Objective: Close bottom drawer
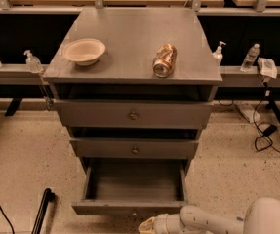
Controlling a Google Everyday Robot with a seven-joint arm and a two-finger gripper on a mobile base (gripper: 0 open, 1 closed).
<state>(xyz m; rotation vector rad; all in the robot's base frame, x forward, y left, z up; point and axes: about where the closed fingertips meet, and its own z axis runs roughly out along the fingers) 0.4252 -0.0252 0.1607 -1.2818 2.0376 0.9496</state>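
My pincer sits at the front of the bottom drawer; it stands pulled out toward me, panel running left-right; pincer's state I cannot tell.

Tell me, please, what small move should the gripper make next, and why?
Probably a short move down, in front of the cabinet. The bottom drawer stands pulled far out of it. The gripper sits low at the picture's bottom edge, just in front of the drawer's front panel and near its middle, so pressing there once lower would likely slide the drawer in.
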